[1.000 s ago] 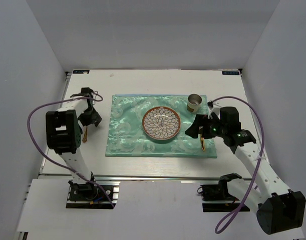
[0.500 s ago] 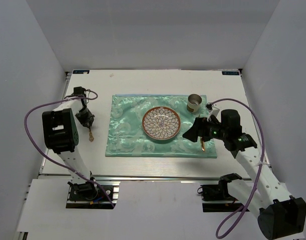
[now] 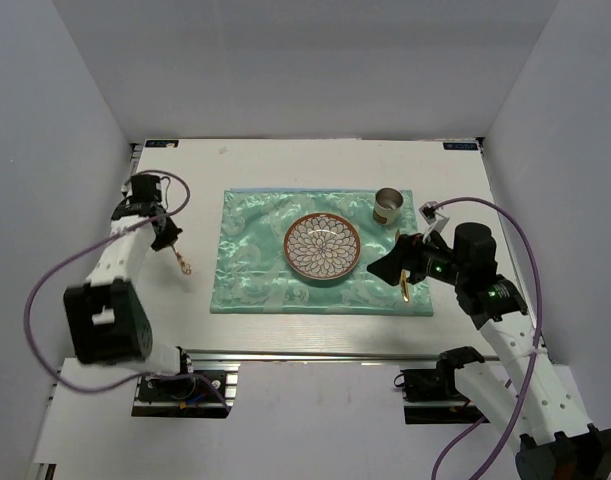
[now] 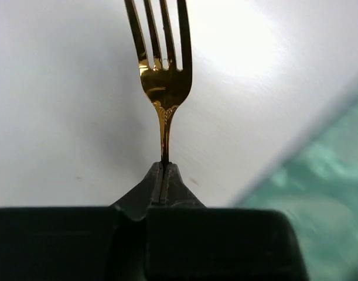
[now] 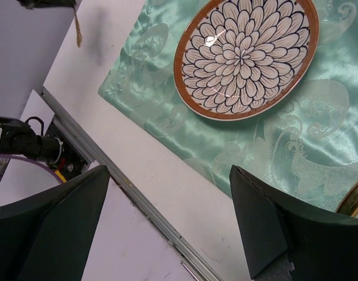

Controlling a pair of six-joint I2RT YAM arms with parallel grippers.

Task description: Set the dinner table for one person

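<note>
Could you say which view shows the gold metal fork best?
Left wrist: the gold metal fork fills the frame, clamped in the left tool. Top external shows a sliver; right wrist, a corner speck.

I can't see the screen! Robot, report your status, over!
Left gripper shut on gold fork, above dinner table left of green cloth. Right gripper open, over cloth right of plate. Nothing lies between fork and plate.

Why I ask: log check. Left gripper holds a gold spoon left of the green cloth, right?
No: the left gripper holds a gold fork, not a spoon, left of the green cloth; the left wrist view shows its tines.
</note>
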